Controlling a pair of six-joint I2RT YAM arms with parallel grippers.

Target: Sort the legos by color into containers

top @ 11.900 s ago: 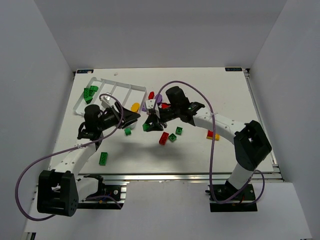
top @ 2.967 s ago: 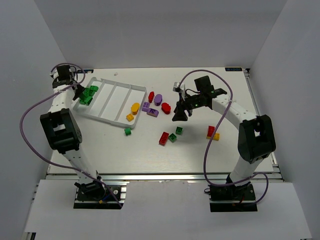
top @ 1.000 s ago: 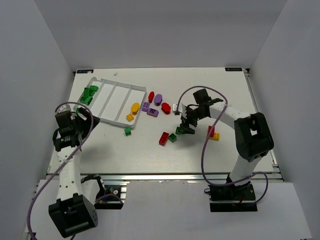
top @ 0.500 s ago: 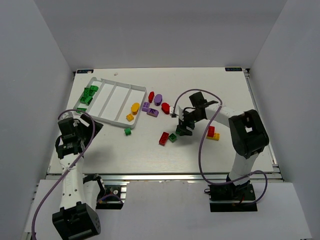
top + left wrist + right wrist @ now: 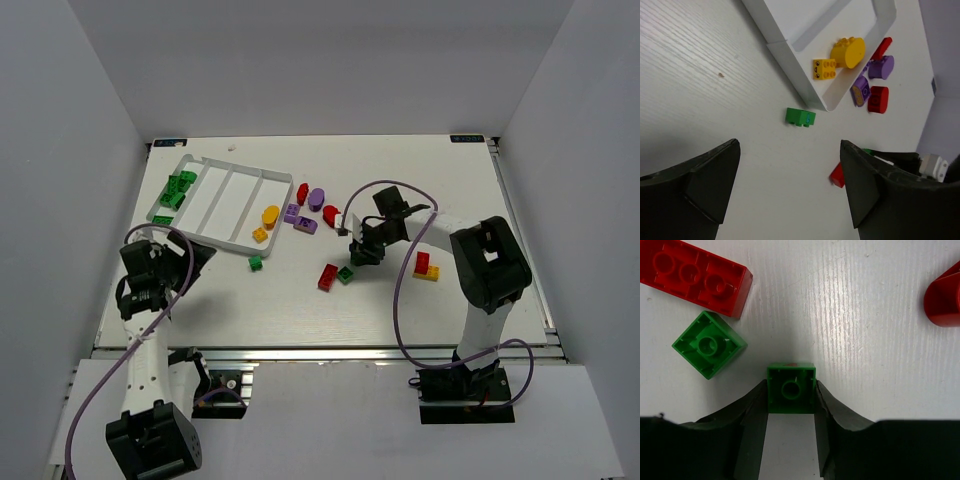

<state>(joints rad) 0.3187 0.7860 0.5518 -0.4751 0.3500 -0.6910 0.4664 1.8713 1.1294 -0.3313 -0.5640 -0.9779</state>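
Observation:
My right gripper (image 5: 791, 392) is shut on a small green lego (image 5: 791, 388) that rests on the table, one finger against each side. In the top view this gripper (image 5: 360, 252) is at mid-table. Beside it lie another green lego (image 5: 709, 343) and a long red lego (image 5: 692, 276). The white tray of containers (image 5: 215, 240) sits at the back left, with several green legos (image 5: 176, 190) in its leftmost compartment. My left gripper (image 5: 790, 190) hangs open and empty above the table near the tray's front corner (image 5: 790, 70), with a green lego (image 5: 800, 117) beyond it.
Purple legos (image 5: 300, 218) and red legos (image 5: 331, 213) are scattered just right of the tray. A red and yellow pair (image 5: 425, 267) lies to the right of my right gripper. A red oval (image 5: 945, 295) is close to the right finger.
My right gripper has come down to the right and closed on the green lego. The left arm has drawn back toward the near left, still open.

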